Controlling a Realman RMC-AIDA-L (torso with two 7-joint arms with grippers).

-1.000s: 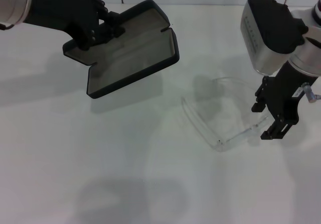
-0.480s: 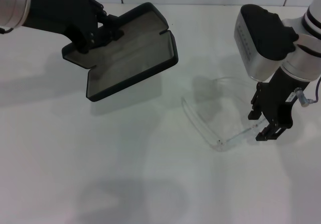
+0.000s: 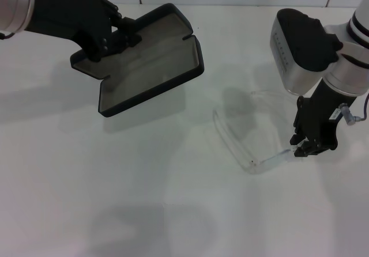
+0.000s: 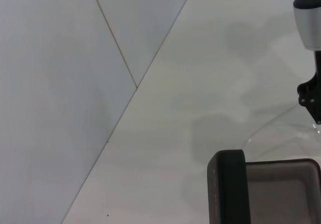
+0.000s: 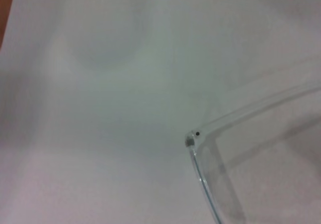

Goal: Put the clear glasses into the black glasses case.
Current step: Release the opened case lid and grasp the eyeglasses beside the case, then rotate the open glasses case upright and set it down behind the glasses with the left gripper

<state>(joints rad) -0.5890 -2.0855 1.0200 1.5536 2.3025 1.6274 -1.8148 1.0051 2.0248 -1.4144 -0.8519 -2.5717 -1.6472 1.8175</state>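
Transparent plastic clear glasses [image 3: 245,136] lie on white table [image 3: 115,182]; right gripper [image 3: 305,148] is closing on one temple arm, left gripper [image 3: 118,35] holds open black glasses case [image 3: 150,58].

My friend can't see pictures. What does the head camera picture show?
The right pincer is closing on one arm of the clear glasses on a white table. The left pincer holds the open black glasses case up.

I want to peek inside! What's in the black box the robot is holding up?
Nothing yet. The open black glasses case, held by the left gripper, shows only grey lining. The clear glasses lie on the table, at the right gripper.
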